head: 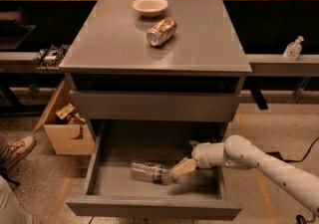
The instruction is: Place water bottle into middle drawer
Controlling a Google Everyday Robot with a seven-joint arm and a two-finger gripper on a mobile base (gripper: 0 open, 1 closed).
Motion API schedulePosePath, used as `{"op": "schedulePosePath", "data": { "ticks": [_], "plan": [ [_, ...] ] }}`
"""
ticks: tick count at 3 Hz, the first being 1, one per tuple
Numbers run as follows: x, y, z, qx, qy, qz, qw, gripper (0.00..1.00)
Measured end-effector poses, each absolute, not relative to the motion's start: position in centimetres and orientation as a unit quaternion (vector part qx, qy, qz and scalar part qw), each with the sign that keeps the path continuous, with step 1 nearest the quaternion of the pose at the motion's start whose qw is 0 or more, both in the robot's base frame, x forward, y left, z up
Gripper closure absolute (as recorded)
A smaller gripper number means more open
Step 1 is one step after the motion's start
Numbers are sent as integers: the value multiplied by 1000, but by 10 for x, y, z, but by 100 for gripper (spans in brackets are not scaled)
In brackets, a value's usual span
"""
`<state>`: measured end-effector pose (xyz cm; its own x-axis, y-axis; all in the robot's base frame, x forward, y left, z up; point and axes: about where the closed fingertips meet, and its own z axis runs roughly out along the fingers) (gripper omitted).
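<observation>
The water bottle (148, 172), clear and ribbed, lies on its side low inside the open middle drawer (149, 207), near the drawer floor at its front centre. My gripper (181, 168) reaches into the drawer from the right and is open beside the bottle's right end. The white arm (259, 161) extends out over the drawer's right wall. The flat grey drawer front (152, 106) above is closed.
On the cabinet top (99, 44) a gold-and-silver can (161, 31) lies on its side in front of a white bowl (150, 5). A pump dispenser bottle (293, 49) stands on the right shelf. A cardboard box (67, 128) and a person's shoe (17, 149) are at the left.
</observation>
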<state>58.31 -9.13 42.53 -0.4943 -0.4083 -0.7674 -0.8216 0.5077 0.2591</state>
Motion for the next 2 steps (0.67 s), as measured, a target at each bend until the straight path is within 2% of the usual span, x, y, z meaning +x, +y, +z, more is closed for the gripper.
{"op": "schedulePosePath", "data": {
  "ticks": [2],
  "plan": [
    [552, -158, 482, -349, 807, 262, 398, 0]
  ]
}}
